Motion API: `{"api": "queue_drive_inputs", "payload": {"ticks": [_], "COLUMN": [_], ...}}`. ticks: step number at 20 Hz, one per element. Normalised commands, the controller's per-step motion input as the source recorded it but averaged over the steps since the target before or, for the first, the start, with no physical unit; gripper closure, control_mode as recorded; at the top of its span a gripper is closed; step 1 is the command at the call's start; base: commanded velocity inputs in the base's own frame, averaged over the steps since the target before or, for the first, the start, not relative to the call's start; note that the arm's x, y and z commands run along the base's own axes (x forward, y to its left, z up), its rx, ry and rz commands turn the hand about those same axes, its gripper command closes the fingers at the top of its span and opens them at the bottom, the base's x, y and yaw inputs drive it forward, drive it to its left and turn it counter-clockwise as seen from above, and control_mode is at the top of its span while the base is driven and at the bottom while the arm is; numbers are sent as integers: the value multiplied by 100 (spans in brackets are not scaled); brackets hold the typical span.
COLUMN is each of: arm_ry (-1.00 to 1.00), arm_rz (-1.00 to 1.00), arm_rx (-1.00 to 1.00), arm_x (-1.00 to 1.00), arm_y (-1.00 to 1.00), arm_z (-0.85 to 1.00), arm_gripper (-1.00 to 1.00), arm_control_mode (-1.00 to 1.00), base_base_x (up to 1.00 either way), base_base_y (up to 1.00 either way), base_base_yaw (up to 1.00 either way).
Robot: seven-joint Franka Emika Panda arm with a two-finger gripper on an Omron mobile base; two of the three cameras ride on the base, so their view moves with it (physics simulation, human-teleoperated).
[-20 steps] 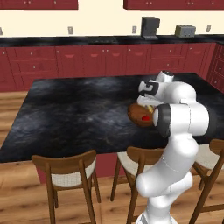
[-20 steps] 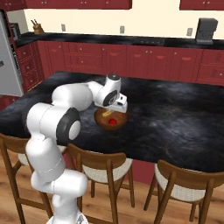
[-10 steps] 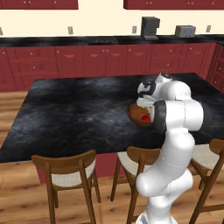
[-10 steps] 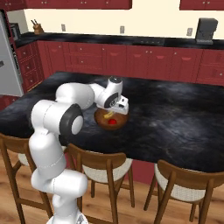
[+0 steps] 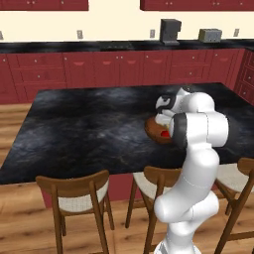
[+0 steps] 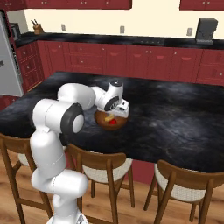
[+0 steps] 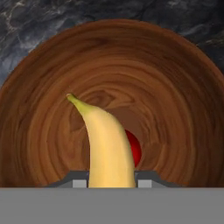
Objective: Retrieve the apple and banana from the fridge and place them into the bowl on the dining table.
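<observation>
over the brown bowl (image 7: 175, 87), near the chair-side edge of the dining tabletop (image 5: 89, 124), the fingers (image 7: 111, 183) were closed on the banana (image 7: 107, 144), pinching its near end from both sides. the fruit ran away from the hand with its stem tip aimed at the bowl's far wall, so its whole length sat inside the rim as the hand view had it. that suited the task: let go there and it should drop into the wood rather than onto the stone.

the apple (image 7: 133, 148) already lay at the bottom of the bowl, a red curve peeking out from behind the banana. in the right base view it showed as a red spot (image 6: 113, 123) beside a yellow sliver (image 6: 108, 117), both within the bowl (image 6: 101, 124), with the hand hanging low just above them. whether banana and apple touched could not be told.

from the left base view the arm's own elbow covered much of the bowl (image 5: 155, 130), and the apple (image 5: 164, 134) peeked out beside it.

judged from this, one fruit was delivered and the second was at its release point. the risk was small: the banana might rock against the apple or lean on the wall.
</observation>
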Motion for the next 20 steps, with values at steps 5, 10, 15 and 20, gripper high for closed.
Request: {"api": "queue_drive_inputs", "payload": {"ticks": [5, 10, 15, 20], "arm_ry": [0, 0, 0, -2], "arm_rz": [0, 0, 0, 0], "arm_rx": [0, 0, 0, 0], "arm_x": [0, 0, 0, -47], "arm_y": [0, 0, 0, 0], "arm_z": [-22, -21, -13, 19], "arm_gripper": [100, 100, -100, -100], "arm_control_mode": [-100, -100, -100, -100], "base_base_x": [0, 0, 0, 0], "base_base_y": [0, 0, 0, 0], "base_base_yaw": [0, 0, 0, 0]}}
